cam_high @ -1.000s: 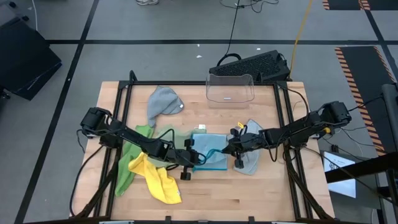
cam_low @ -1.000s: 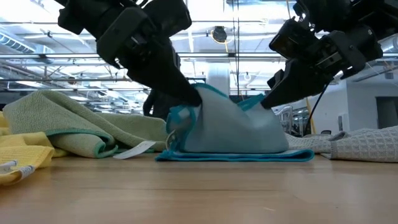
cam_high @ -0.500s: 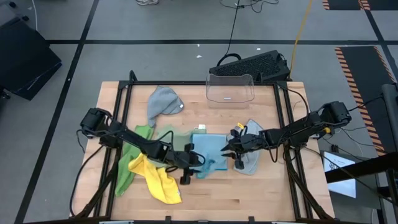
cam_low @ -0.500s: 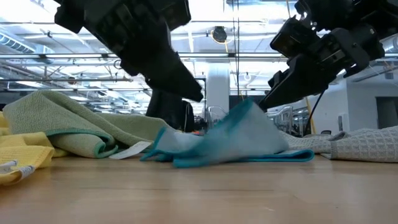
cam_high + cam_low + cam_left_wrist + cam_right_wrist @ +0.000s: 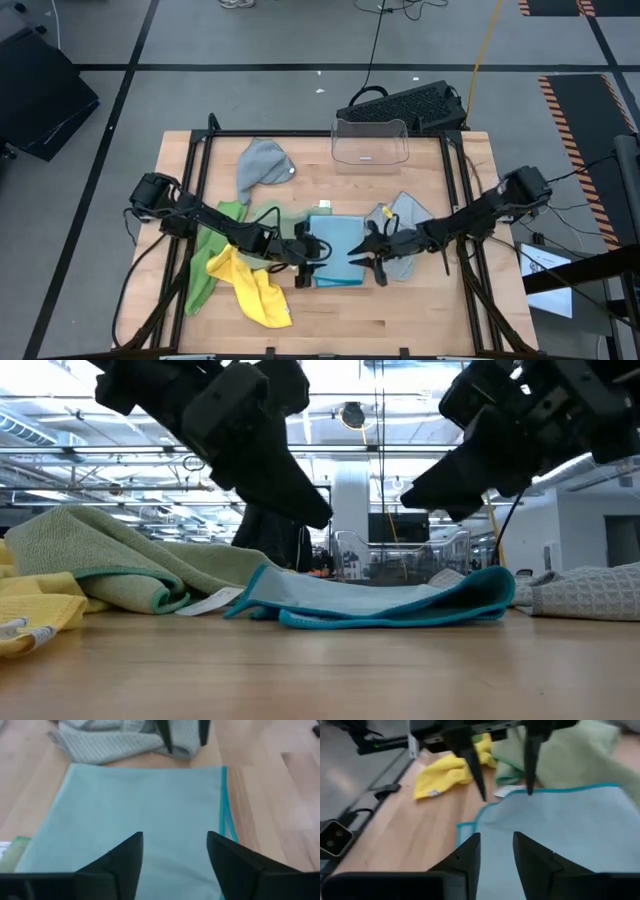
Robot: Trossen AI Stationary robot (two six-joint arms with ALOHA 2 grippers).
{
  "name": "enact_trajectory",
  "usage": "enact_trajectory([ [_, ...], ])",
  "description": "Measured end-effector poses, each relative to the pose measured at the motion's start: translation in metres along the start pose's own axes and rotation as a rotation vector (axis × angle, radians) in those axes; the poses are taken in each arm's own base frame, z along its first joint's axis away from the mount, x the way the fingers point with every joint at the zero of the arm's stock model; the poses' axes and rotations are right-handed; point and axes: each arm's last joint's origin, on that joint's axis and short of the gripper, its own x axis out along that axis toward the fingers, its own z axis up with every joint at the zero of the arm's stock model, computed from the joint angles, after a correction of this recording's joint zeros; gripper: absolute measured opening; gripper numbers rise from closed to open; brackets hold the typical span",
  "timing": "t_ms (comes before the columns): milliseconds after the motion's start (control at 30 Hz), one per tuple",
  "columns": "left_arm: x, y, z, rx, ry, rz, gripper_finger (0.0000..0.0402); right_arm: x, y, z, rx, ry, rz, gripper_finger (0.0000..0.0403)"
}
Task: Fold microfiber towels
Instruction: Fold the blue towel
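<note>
Blue towel [image 5: 338,250]: flat on table [image 5: 420,300], between both tools, long axis front-to-back.
Left tool [image 5: 318,253]: open, empty.
Right tool [image 5: 362,256]: open, empty.

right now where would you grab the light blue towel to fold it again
Probably by an edge. The light blue towel lies flat on the table, both grippers open above it. In the low view its edge under the right gripper curls up off the wood, so fingers could slip under there, coming from the right arm's side. The left gripper could take the opposite edge.
</note>
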Motion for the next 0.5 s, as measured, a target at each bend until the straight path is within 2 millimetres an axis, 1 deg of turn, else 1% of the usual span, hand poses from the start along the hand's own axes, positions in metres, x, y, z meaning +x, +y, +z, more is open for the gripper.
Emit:
enact_trajectory([
  [67,-0.001,-0.003,-0.002,-0.008,0.012,-0.005,0.0193,0.007,0.003,-0.007,0.005,0.007,0.011,0.0089],
  [167,-0.003,-0.01,-0.007,-0.014,0.044,-0.016,0.016,0.017,0.004,-0.025,0.008,0.056,0.014,0.0068],
  [233,-0.005,-0.018,-0.012,-0.007,0.078,-0.026,0.0137,0.022,0.005,-0.038,0.01,0.109,0.009,0.0055],
  [333,-0.011,-0.03,-0.023,-0.001,0.148,-0.022,0.0108,0.026,0.006,-0.052,0.015,0.164,0.005,0.0038],
  [400,-0.015,-0.036,-0.031,-0.014,0.199,0.015,0.0097,0.026,0.006,-0.056,0.014,0.18,0.002,0.003],
  [500,-0.021,-0.043,-0.042,-0.014,0.25,0.092,0.0097,0.027,0.005,-0.057,0.016,0.182,0.001,0.0022],
])
